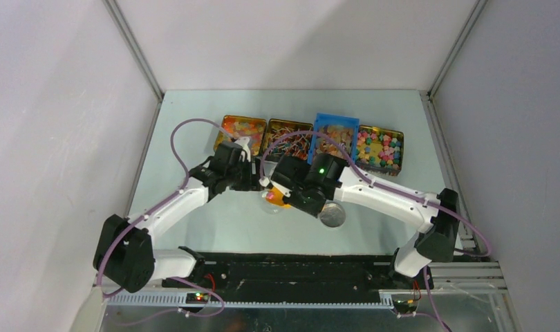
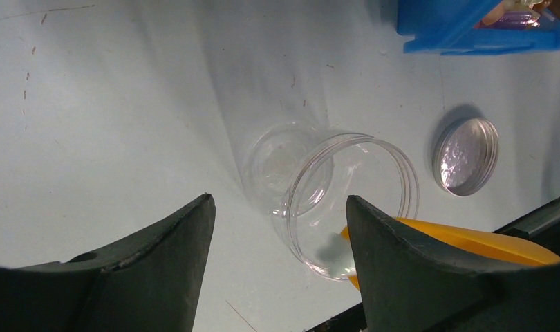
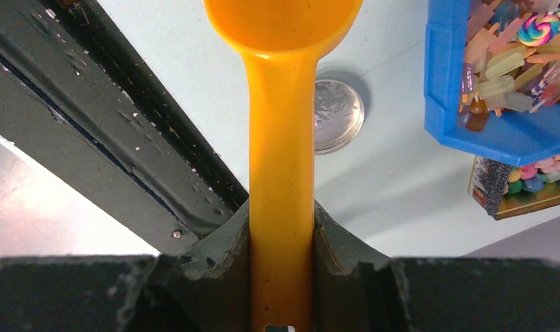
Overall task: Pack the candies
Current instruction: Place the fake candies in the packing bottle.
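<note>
Lying nearest the arms, a little right of the worktop's centre, is a round silver lid. Just beyond it the right end effector pinches the handle of an orange scoop — the bowl sits at the rim of a clear jar. The left end effector is spread wide, the jar showing in its gap. The candies lie along the far edge — in three tins and a blue bin.

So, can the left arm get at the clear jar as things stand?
Probably yes: the left fingers are open and the clear jar sits just ahead between them, with only the orange scoop close by its rim.
</note>
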Available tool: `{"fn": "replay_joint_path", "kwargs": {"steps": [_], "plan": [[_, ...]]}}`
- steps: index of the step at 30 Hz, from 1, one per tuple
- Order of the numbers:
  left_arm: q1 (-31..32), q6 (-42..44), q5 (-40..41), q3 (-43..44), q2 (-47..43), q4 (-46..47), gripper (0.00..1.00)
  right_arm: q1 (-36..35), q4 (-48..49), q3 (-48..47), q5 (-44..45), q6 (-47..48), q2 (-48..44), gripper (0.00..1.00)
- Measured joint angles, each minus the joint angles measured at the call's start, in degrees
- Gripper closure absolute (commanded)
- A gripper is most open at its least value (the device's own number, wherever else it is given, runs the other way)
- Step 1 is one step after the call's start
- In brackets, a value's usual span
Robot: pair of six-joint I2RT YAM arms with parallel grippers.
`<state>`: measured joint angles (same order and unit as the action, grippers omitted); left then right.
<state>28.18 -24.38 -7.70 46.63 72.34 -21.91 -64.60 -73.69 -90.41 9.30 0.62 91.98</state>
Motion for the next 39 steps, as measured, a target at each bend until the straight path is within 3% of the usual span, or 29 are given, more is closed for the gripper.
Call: {"fn": "replay_joint_path", "kwargs": {"steps": [18, 28, 39], "plan": [[0.00, 0.50, 0.66, 0.44, -1.36, -1.03, 0.20, 5.42, -4.61, -4.44, -0.76, -2.80, 4.00, 1.00], [0.00, 0.44, 3.32, 3.87, -13.94, -1.40, 0.14, 3.26, -5.55, -4.48, -1.09, -2.60, 4.33, 1.00], [0.00, 1.99, 15.41, 3.72, -23.34, -6.43, 0.10, 3.08, -10.54, -10.40, -0.72, -4.31, 7.58, 1.00]]}}
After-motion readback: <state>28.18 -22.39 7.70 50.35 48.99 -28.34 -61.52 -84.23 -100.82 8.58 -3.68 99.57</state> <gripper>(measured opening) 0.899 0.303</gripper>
